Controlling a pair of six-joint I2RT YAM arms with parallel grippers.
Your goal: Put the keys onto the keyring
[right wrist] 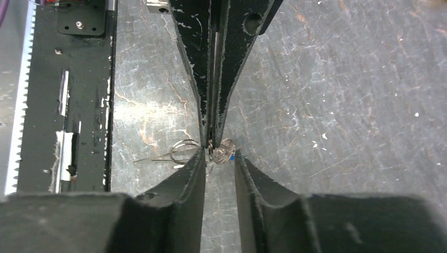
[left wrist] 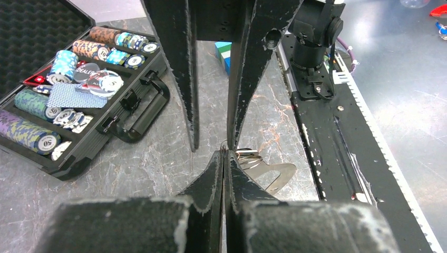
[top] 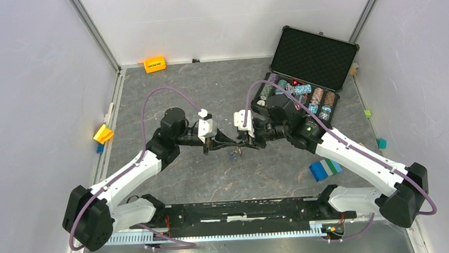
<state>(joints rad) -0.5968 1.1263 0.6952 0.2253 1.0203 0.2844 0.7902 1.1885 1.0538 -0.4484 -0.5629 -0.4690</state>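
Note:
My left gripper (top: 225, 142) and right gripper (top: 242, 143) meet tip to tip above the middle of the table. In the left wrist view my left gripper (left wrist: 225, 154) is shut on thin wire loops (left wrist: 248, 155) joined to the keyring (left wrist: 275, 174), a flat grey-beige piece with a hole hanging just behind its tips. In the right wrist view my right gripper (right wrist: 219, 154) stands open, its jaws either side of a small silver key with a blue head (right wrist: 226, 153), which also hangs below the tips in the top view (top: 233, 156). The black key is not visible.
An open black case of poker chips (top: 301, 93) stands at the back right. A blue, green and white block (top: 325, 169) lies at the front right. An orange block (top: 154, 64) sits at the back wall, a yellow block (top: 103, 133) at the left edge.

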